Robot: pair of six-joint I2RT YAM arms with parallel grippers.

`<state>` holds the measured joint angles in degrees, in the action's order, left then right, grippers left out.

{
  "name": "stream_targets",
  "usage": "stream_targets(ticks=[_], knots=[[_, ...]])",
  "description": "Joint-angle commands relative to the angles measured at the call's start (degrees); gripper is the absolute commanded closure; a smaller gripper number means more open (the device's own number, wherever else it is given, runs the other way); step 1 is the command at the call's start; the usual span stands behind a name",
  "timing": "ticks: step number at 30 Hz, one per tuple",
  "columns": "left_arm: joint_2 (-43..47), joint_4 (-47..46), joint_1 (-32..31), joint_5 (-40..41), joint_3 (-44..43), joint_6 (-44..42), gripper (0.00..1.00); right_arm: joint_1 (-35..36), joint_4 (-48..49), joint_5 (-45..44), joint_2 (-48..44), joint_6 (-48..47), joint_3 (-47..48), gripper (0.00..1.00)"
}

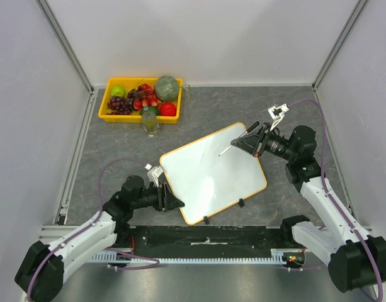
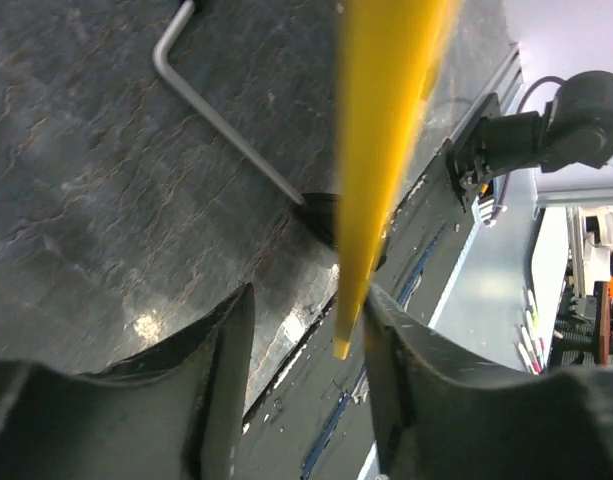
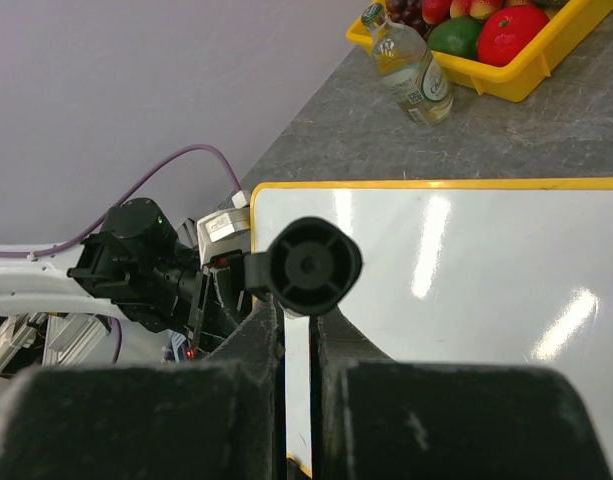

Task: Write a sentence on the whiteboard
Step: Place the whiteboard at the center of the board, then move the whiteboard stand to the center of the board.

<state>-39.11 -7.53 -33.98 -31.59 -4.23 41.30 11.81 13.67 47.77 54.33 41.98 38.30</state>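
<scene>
The whiteboard (image 1: 211, 173) lies tilted on the grey table, white with a thin orange-yellow frame. No sentence shows on its face (image 3: 466, 260). My left gripper (image 1: 174, 202) is at the board's near-left edge. In the left wrist view its jaws (image 2: 308, 300) stand apart, with the yellow frame edge (image 2: 386, 120) between them, close to the right finger. My right gripper (image 1: 246, 141) hovers over the board's far-right corner, shut on a black marker (image 3: 304, 265). The marker's pale tip (image 1: 225, 150) points down at the board.
A yellow tray (image 1: 104, 113) of fruit stands at the back left, with a small bottle (image 1: 151, 121) in front of it. Two black clips (image 1: 206, 219) sit on the board's near edge. A bent metal rod (image 2: 226, 120) under the board is part of its stand. White walls enclose three sides.
</scene>
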Motion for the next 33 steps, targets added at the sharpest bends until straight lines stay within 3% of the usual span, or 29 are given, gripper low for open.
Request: stream_targets(ticks=[1,2,6,14,19,27,33], knots=[[0.79,8.92,-0.39,2.23,-4.02,-3.24,0.38,-0.12,0.75,0.66,0.08,-1.02,1.77,1.00],[1.31,10.41,-0.30,2.85,-4.90,-3.24,0.27,-0.12,0.57,0.66,0.08,-1.19,1.95,1.00],[2.81,14.10,-0.39,5.74,-8.15,-2.28,0.22,-0.21,-0.31,0.48,0.17,-1.81,2.30,1.00],[7.20,25.53,-0.56,14.80,-17.46,-1.31,0.21,-0.12,-0.75,0.40,0.78,-2.42,2.74,1.00],[8.53,38.61,-0.48,23.49,-26.42,-1.75,0.21,-0.13,-0.75,0.40,1.22,-2.34,3.18,1.00],[5.98,42.78,-2.75,25.18,-32.86,-3.06,0.34,-0.12,-0.75,0.22,1.84,-1.90,3.88,1.00],[-0.24,33.12,-12.76,21.22,-32.51,-4.73,0.60,-0.12,-0.93,-0.48,2.36,-1.72,4.23,1.00]])
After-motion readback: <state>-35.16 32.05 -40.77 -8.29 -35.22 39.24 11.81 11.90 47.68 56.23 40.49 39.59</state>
